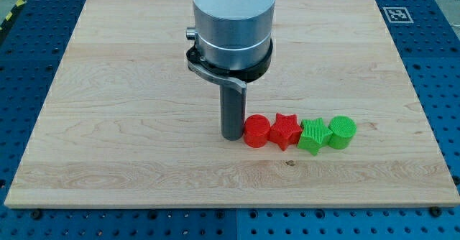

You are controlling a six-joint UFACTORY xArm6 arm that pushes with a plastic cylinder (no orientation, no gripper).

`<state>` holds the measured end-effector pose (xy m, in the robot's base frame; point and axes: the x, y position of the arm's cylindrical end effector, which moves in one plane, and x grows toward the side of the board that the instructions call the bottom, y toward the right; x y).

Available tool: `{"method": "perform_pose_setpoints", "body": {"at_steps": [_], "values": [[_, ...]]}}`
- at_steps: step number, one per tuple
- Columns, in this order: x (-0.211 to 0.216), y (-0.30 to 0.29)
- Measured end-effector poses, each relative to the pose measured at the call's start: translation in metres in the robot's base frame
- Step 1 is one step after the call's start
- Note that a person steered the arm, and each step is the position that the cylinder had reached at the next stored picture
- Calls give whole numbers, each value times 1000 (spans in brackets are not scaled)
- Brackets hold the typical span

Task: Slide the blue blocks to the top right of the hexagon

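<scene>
My tip [231, 136] rests on the wooden board, touching or nearly touching the left side of a red round block [257, 131]. To the right of that block, in a row, lie a red star block [285, 131], a green star block [314, 136] and a green round block [343, 132]; neighbours touch one another. No blue block and no clear hexagon shape shows in the view. The arm's wide grey body [231, 24] hides part of the board's upper middle.
The wooden board [108, 89] lies on a blue perforated table [438, 67]. A black-and-white marker tag [396, 14] sits just off the board's top right corner.
</scene>
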<state>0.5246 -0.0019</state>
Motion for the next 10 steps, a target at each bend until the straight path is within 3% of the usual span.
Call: {"method": "perform_pose_setpoints", "body": {"at_steps": [1, 5, 8, 10], "values": [[-4, -2], [-156, -65], [-196, -65], [-217, -28]]}}
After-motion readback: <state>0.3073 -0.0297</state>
